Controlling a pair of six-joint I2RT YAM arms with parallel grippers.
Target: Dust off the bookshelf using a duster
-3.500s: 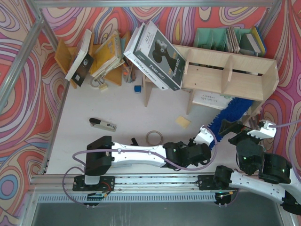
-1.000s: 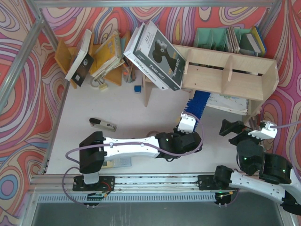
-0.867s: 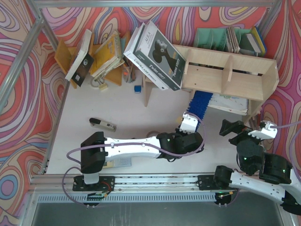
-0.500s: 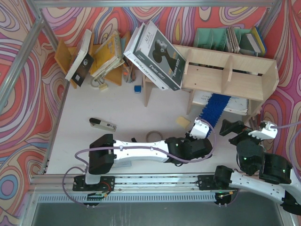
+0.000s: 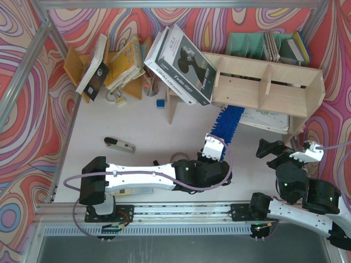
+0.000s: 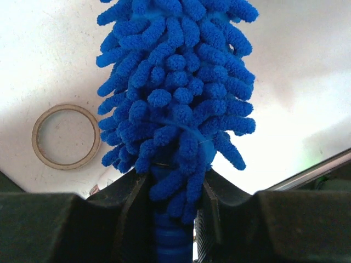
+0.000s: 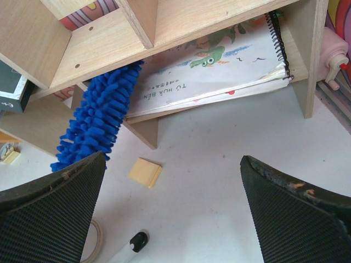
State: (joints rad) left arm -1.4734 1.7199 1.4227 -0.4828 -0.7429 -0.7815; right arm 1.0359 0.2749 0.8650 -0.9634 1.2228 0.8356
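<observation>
Bookshelf (image 5: 266, 87) stands at the far right of the table (image 5: 148, 120), long side running left to right, beyond both our arms. Our duster (image 5: 227, 121) lies slanted, pointing away from us and a bit right, its fluffy tip tucked into the low tier by the edge of a picture book (image 7: 219, 71). Our left gripper (image 6: 173, 205) is squeezed tight on the handle (image 6: 170, 241), so we think that arm should sweep sideways. Our right gripper (image 7: 173, 189) is spread wide, holding nothing.

L arm (image 5: 142, 178) stretched low, reaching right from its base, wrist bent toward far side; L hand (image 6: 173, 203) clamped tight. R arm (image 5: 301, 211) folded near right edge; R hand (image 7: 175, 219) fingers spread wide, facing far.
</observation>
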